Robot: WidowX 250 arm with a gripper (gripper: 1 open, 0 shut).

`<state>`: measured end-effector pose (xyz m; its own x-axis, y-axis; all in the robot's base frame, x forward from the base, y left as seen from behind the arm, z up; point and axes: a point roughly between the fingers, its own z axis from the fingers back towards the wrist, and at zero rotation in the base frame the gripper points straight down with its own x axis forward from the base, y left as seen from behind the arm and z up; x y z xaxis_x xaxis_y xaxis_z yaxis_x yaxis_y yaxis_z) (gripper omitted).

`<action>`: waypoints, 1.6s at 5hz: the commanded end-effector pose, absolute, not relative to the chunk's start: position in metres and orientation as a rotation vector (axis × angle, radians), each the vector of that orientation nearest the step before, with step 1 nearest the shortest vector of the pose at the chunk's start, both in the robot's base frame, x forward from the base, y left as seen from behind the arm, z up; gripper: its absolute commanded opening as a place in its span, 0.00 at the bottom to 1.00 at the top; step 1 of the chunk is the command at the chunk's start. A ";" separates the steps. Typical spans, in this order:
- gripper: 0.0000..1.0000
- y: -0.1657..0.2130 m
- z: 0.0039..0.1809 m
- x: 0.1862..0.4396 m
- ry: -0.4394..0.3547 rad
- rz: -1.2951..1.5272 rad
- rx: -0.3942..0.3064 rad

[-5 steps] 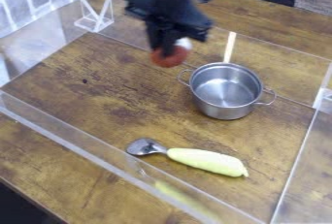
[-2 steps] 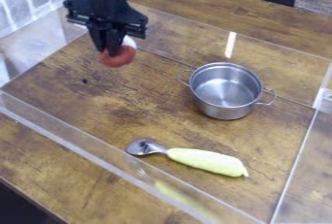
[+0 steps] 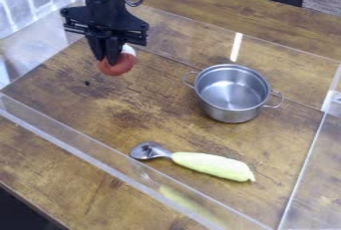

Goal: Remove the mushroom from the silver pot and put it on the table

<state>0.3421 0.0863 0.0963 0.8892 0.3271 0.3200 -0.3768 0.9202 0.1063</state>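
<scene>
My black gripper (image 3: 112, 59) hangs over the left part of the table (image 3: 147, 110), pointing steeply down, shut on the mushroom (image 3: 118, 65). The reddish cap shows below the fingers with a bit of white stem beside it. A small dark mark lies on the wood just left of it, and the mushroom is held above the surface. The silver pot (image 3: 233, 92) stands to the right, empty and shiny, well apart from the gripper.
A spoon with a yellow handle (image 3: 196, 161) lies near the front acrylic wall (image 3: 80, 144). Clear acrylic walls run along the table's sides and back. A clear stand sits at the back left (image 3: 96, 13).
The gripper has carried the mushroom leftward, away from the pot, and sunk a little toward the wood. The pot and spoon have stayed where they were.
</scene>
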 end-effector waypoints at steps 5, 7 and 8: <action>1.00 0.111 0.083 0.363 -0.261 0.653 0.184; 1.00 0.114 0.068 0.373 -0.225 0.794 0.204; 1.00 0.116 0.057 0.379 -0.208 0.856 0.212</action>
